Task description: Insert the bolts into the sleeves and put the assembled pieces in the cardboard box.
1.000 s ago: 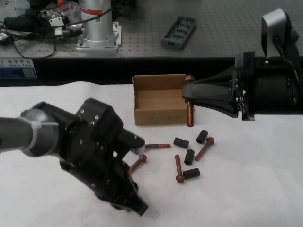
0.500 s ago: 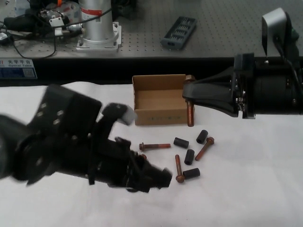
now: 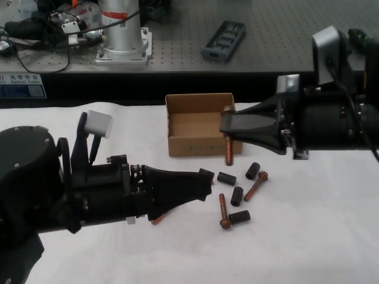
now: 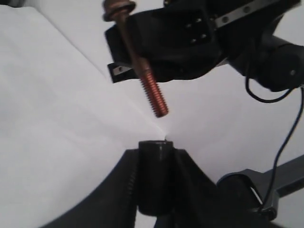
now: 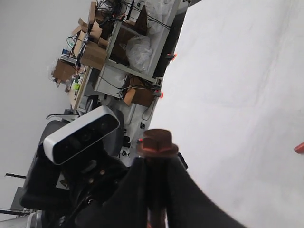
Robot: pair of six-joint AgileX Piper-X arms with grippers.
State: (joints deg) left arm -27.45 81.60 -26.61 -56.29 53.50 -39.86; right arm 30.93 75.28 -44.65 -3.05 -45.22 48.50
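Bolt and sleeve, each gripped by one arm, tip near mouth but apart.
The black sleeve (image 4: 154,183) sits between the fingers of the left gripper (image 3: 204,176), which are closed tight on it, and its open end looks out past the fingertips. The copper bolt (image 4: 141,71) hangs head up, pinched just under its head by the closed fingers of the right gripper (image 3: 228,122). The cardboard box (image 3: 198,145) stands just beside the right fingers. Below and between both fingertips, loose bolts (image 3: 223,210) and loose sleeves (image 3: 226,178) lie on the white cloth (image 3: 308,236).
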